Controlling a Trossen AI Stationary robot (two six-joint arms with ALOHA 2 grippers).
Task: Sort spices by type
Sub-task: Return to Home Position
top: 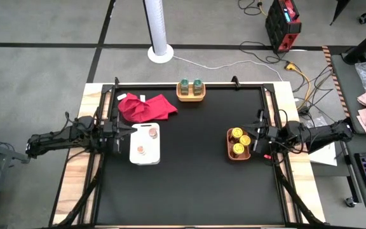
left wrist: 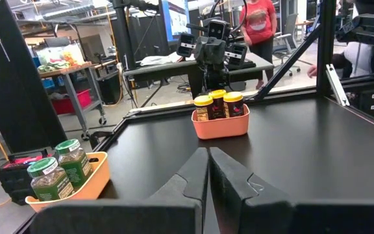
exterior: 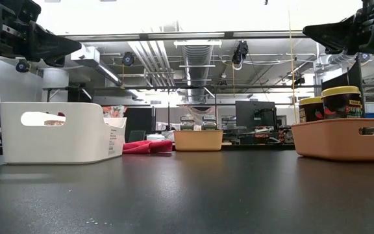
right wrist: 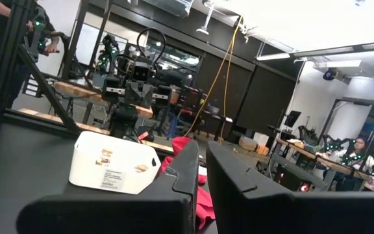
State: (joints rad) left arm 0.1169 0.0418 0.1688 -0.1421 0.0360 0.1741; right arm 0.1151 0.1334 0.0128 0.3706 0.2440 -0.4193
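Two pinkish-brown jars (top: 152,131) stand in the white tray (top: 135,156) near the table's left. Three yellow jars (top: 239,141) stand in the orange tray (top: 229,145) on the right, seen also in the left wrist view as yellow jars (left wrist: 218,105). Two green-lidded jars (top: 190,84) stand in the tan tray (top: 190,97) at the far edge. My left gripper (top: 127,130) hovers shut just left of the white tray. My right gripper (top: 257,138) hovers shut just right of the orange tray. Neither touches anything.
A red cloth (top: 146,107) lies between the white tray and the tan tray. The black tabletop (top: 196,184) spreads wide between the trays and toward the near edge. Beyond the table, a person in a red shirt (left wrist: 260,23) stands in the room.
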